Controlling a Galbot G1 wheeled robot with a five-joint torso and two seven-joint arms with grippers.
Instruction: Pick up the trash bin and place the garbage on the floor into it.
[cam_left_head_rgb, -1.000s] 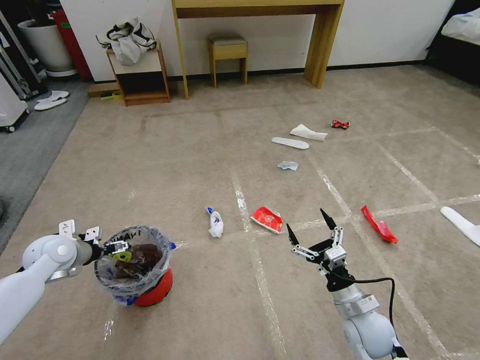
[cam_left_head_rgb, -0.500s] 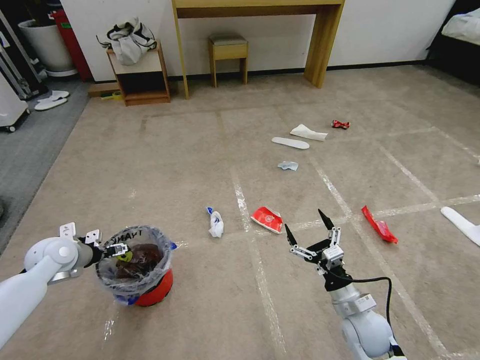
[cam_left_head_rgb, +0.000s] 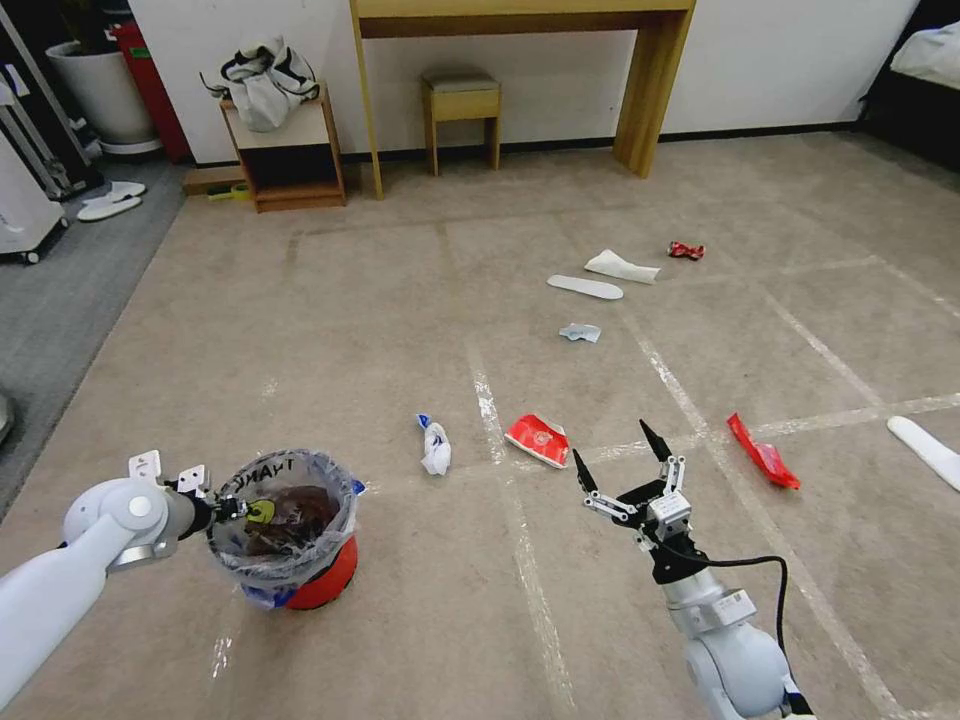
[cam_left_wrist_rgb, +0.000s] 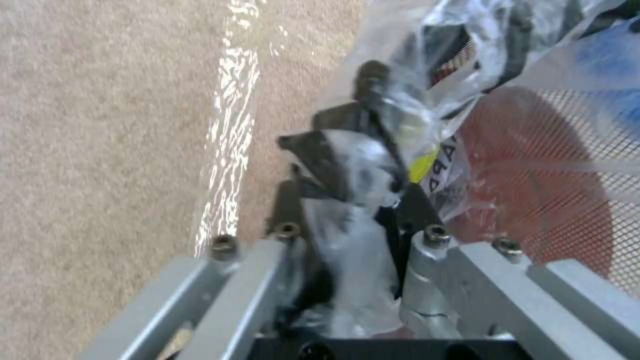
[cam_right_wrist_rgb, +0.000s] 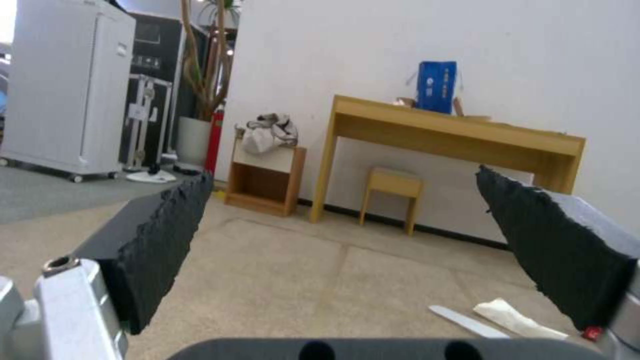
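Observation:
The trash bin (cam_left_head_rgb: 312, 585), a small red pail lined with a clear printed bag, is at the lower left of the head view and holds dark rubbish. My left gripper (cam_left_head_rgb: 235, 508) is shut on its near rim and bag; the left wrist view shows the gripper (cam_left_wrist_rgb: 360, 145) clamped on plastic beside the bin's red wall (cam_left_wrist_rgb: 533, 190). My right gripper (cam_left_head_rgb: 612, 445) hangs open above the floor (cam_left_head_rgb: 400, 300), just right of a red-and-white carton (cam_left_head_rgb: 535, 440). Other garbage lies around: a white-blue wrapper (cam_left_head_rgb: 434, 447), a red wrapper (cam_left_head_rgb: 762, 452), a slipper (cam_left_head_rgb: 584, 287), a tissue (cam_left_head_rgb: 620, 266) and a red can (cam_left_head_rgb: 685, 250).
A wooden desk (cam_left_head_rgb: 640, 90) with a stool (cam_left_head_rgb: 460, 105) under it stands at the far wall, beside a low shelf (cam_left_head_rgb: 285, 150) carrying a bag. A small wrapper (cam_left_head_rgb: 579, 332) and another slipper (cam_left_head_rgb: 925, 445) lie farther off. Grey carpet (cam_left_head_rgb: 60, 290) borders the left.
The whole view has shifted slightly. My left gripper and the bin have edged a little to the right. The right gripper stays open in almost the same place.

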